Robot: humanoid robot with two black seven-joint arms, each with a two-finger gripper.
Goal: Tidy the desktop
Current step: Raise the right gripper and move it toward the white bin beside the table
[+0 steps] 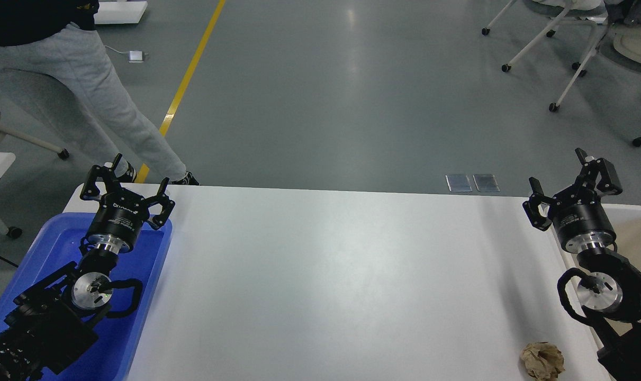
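The desktop (341, 264) is a wide white tabletop filling the lower half of the head view. A crumpled brown paper ball (542, 361) lies on it near the front right edge. My left gripper (140, 171) hangs open over the far end of the blue tray, holding nothing. Open as well, my right gripper (557, 169) hovers above the right edge of the desktop, well behind the paper ball, with nothing between its fingers.
A blue plastic tray (151, 275) sits at the desktop's left side under my left arm. An off-white bin (638, 233) with a beige inside stands at the right. A person's legs (103, 106) stand behind the far left corner. Wheeled chairs (574, 53) stand far right.
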